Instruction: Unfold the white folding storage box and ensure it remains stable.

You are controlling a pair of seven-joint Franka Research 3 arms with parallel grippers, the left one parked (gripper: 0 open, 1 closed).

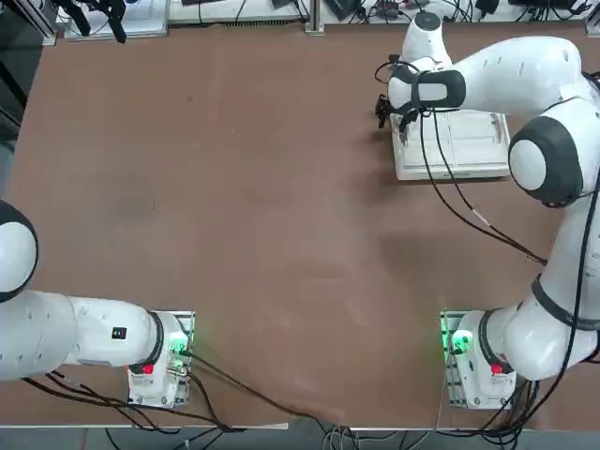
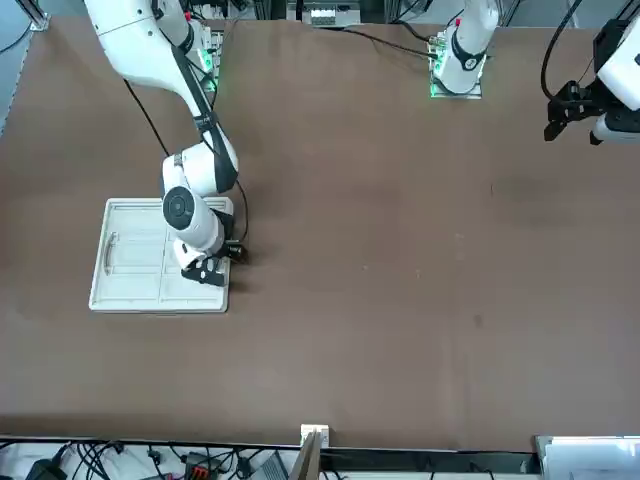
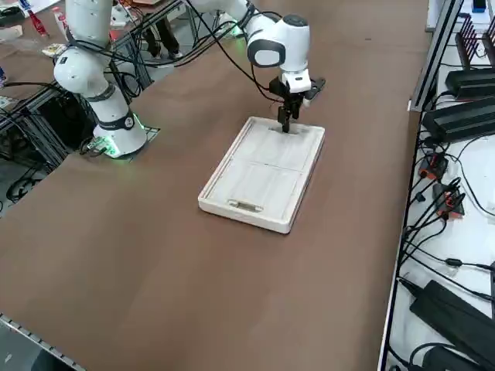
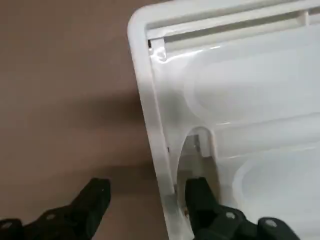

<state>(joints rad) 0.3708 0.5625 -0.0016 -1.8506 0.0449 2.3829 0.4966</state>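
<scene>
Box status: white folding storage box lies collapsed flat on desk, far side, in front of right arm. Right hand sits low at one short end, fingers apart — one finger inside the handle cut-out, the other outside the rim. Judgement: close firmly on rim, lift straight up w/o tilting, slowly, so panels swing and lock; check for sag.

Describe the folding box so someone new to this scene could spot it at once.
On the brown table, look at the far end of the working right arm's side. The white folding storage box lies there collapsed flat, the only item on the tabletop. The right tool is open, straddling its rim beside a handle notch.
</scene>
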